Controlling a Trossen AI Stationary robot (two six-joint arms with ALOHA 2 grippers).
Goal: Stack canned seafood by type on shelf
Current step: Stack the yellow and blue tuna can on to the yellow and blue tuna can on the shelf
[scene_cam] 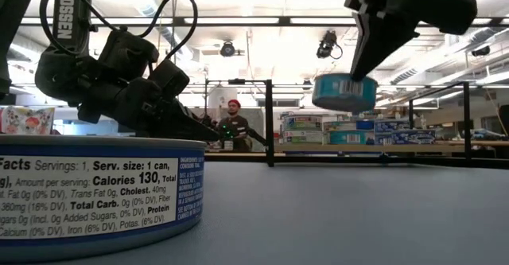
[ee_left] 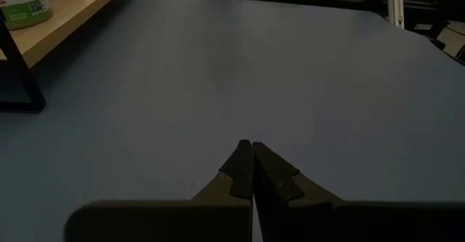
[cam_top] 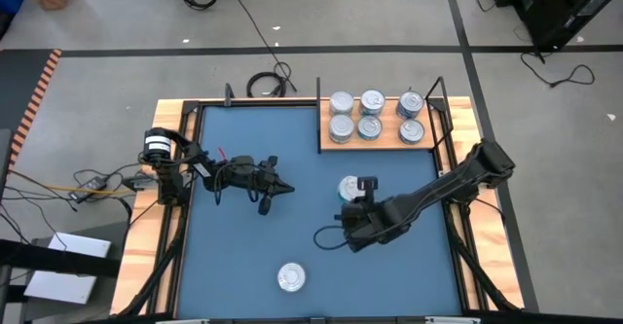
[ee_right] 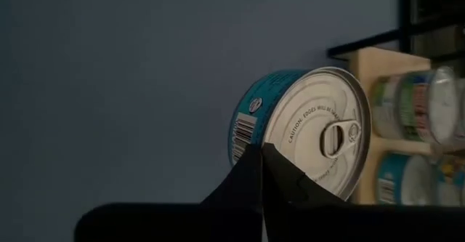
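Note:
My right gripper (cam_top: 361, 190) is over the middle of the blue mat, shut on a teal-labelled tin (cam_top: 348, 187) with a silver pull-tab lid. In the low view this tin (scene_cam: 344, 92) hangs in the air below the gripper (scene_cam: 362, 68). Several tins (cam_top: 372, 115) stand on their bases on the wooden shelf (cam_top: 384, 141) at the far edge. One more tin (cam_top: 290, 277) stands on the mat near the near edge and looms large in the low view (scene_cam: 95, 193). My left gripper (cam_top: 288, 189) is shut and touches nothing, hovering left of centre. My right gripper holds the tin by its rim (ee_right: 256, 142). One finger (ee_right: 240, 176) lies against the side wall and the other (ee_right: 287, 176) over the lid's edge. The fingers slant down from above. The tin is lifted clear of the mat, its lid roughly up and slightly tilted.
A black frame (cam_top: 319, 115) borders the shelf's left side, with an upright post (scene_cam: 269, 122). The shelf's tins (ee_right: 414, 104) lie ahead of my right gripper. Bare blue mat (cam_top: 243, 246) spreads between the arms. A person (scene_cam: 233, 126) sits in the room beyond the table.

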